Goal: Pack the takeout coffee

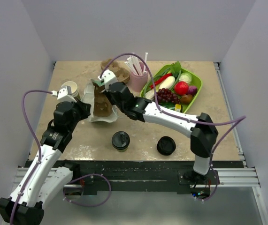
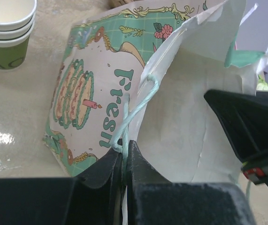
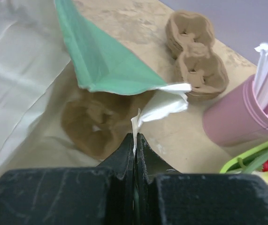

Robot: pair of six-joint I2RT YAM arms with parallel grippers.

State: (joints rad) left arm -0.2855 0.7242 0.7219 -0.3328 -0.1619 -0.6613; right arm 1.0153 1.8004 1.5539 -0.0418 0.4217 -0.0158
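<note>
- Left pincer [image 2: 126,151]: clamped on the string handle [image 2: 139,105] of the bag [image 2: 96,89].
- Right pincer [image 3: 135,140]: pinched together on the bag's torn white rim.
- One bag, held open between the two pincers, with one brown carrier [image 3: 98,123] inside.
- One coffee [image 1: 120,140]: greenish sides, round black lid on. It stands on the counter [image 1: 72,70] near the front edge, outside the bag and apart from both pincers.
- One lid stack [image 1: 166,145] is to its right.
- Further out: three nested cups [image 2: 4,28], one carrier stack [image 3: 197,56], one pink straw cup [image 3: 237,117], one green tray [image 1: 195,77] of produce.
</note>
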